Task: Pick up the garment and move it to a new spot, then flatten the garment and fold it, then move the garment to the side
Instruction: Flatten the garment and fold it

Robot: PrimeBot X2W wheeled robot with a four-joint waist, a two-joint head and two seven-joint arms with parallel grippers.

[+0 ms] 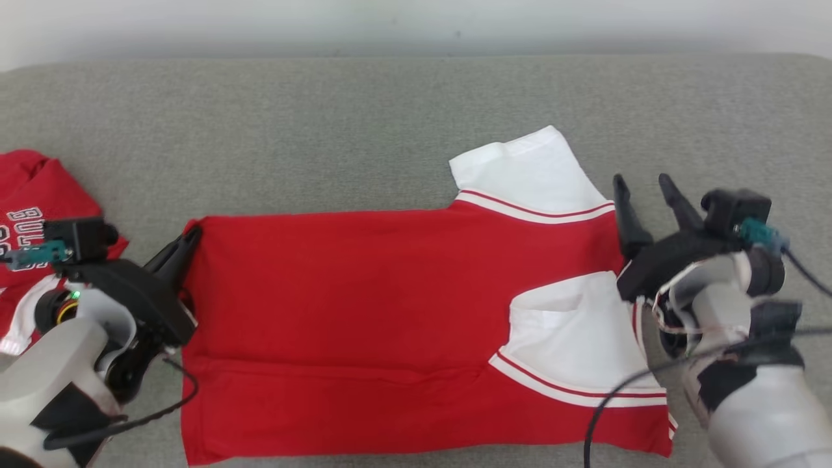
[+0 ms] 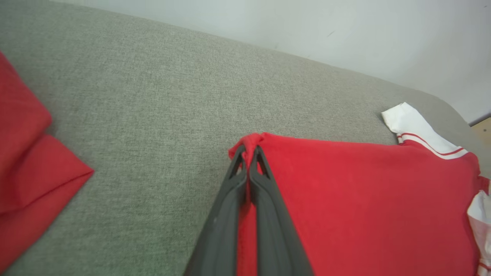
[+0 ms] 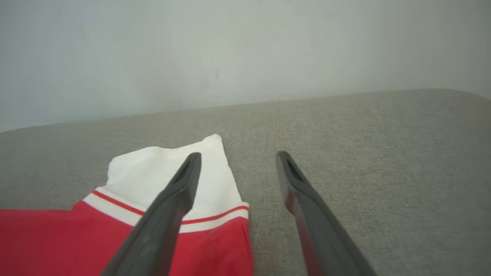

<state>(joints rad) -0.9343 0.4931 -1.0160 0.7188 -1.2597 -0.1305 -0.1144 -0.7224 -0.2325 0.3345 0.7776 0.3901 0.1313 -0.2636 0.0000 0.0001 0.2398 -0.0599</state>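
Clerk: Entry one, the garment (image 1: 364, 305)?
Keeper: Red, white-sleeved, spread flat on the grey cushion (image 1: 325, 123). Hem lies toward the robot's left, shoulders toward its right. Far sleeve (image 1: 526, 169) lies out flat; near sleeve (image 1: 572, 331) is folded over the red body.
Clerk: Left gripper (image 2: 249, 150)?
Keeper: At the far hem corner, jaws closed, red cloth pinched between them.
Clerk: Right gripper (image 1: 642, 179)?
Keeper: At the shoulder end, just beside the far sleeve. Jaws spread apart, holding nothing.
Clerk: Sundries?
Keeper: Second red garment (image 1: 39, 195), white lettering, bunched at the cushion's left, apart from the first.
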